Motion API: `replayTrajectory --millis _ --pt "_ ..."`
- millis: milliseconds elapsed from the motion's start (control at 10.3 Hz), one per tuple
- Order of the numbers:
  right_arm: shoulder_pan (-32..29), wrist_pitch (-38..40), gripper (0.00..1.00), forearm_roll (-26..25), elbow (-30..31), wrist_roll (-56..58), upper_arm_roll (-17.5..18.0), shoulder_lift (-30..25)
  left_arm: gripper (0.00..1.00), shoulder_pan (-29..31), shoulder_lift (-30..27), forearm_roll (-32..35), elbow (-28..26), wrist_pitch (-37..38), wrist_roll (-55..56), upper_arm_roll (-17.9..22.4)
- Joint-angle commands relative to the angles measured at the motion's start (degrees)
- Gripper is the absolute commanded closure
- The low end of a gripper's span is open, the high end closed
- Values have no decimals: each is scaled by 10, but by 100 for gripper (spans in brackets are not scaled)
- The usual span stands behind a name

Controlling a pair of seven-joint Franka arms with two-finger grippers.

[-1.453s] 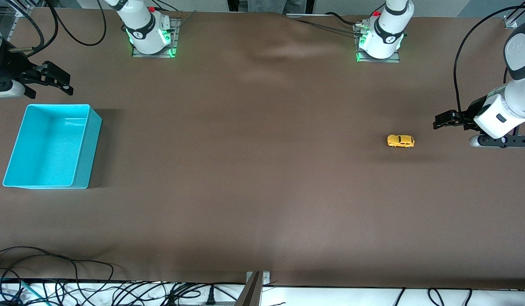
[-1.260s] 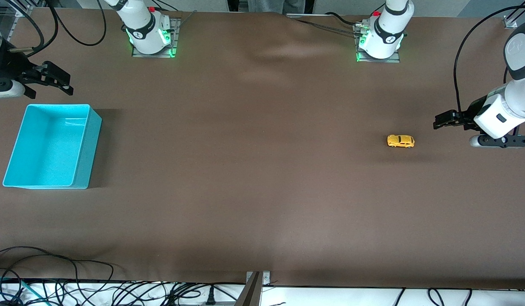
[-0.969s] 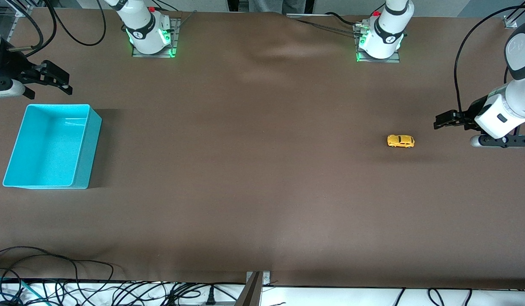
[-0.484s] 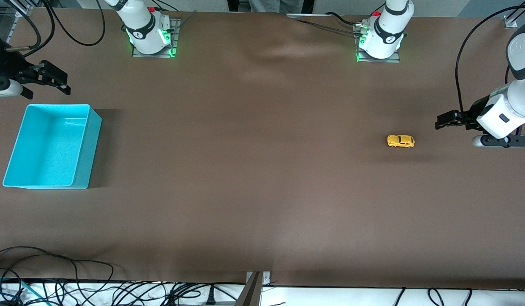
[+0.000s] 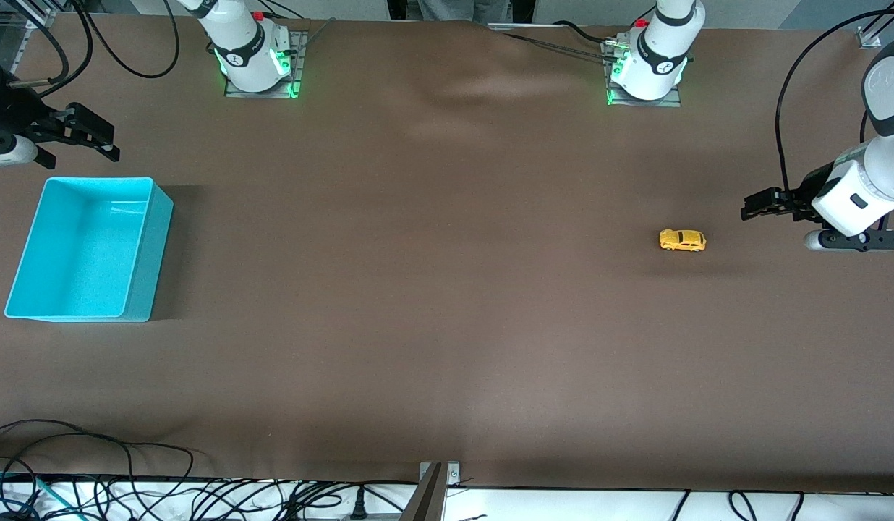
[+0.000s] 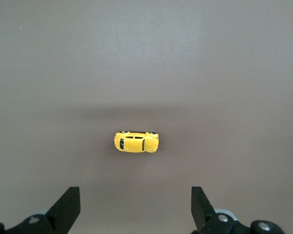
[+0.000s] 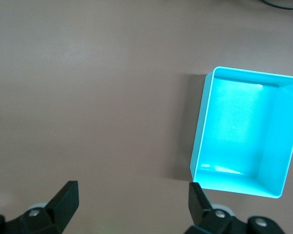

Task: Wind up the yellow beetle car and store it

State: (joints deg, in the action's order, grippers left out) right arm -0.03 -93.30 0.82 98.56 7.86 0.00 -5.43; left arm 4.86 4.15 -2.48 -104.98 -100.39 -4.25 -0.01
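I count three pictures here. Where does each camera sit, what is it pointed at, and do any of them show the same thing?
Front view: high across the table, facing both arm bases; shows the right pincer, left pincer, yellow beetle car and turquoise bin.
Left wrist view: on the left arm, looking down past its open fingertips at the car.
Right wrist view: on the right arm, looking down past its open fingertips at the empty bin.
Shared: front and left wrist see the car; front and right wrist see the bin.
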Motion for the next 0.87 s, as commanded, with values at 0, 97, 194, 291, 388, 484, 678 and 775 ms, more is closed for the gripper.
replayTrajectory --millis 0,97,194,291,388,484,678,775 --pt "-1 11 0 -6 -8 10 -2 2 0 1 -4 -8 1 5 -16 2" --pt "-1 11 0 -6 -8 10 -3 2 0 1 -4 -8 1 5 -16 2" --pt "-1 11 0 -6 -8 10 -3 2 0 1 -4 -8 1 5 -16 2" --pt "-1 11 0 -6 -8 13 -3 2 0 1 -4 -7 1 5 -15 2" --pt "-1 11 0 -6 -8 22 -7 2 0 1 -4 -5 1 5 -14 2" --pt "-1 11 0 -6 -8 22 -9 2 0 1 -3 11 1 5 -12 1" --pt "-1 11 0 -6 -8 22 -9 2 0 1 -4 17 1 5 -12 -1" --pt "-1 11 0 -6 -8 22 -9 2 0 1 -4 17 1 5 -12 -1"
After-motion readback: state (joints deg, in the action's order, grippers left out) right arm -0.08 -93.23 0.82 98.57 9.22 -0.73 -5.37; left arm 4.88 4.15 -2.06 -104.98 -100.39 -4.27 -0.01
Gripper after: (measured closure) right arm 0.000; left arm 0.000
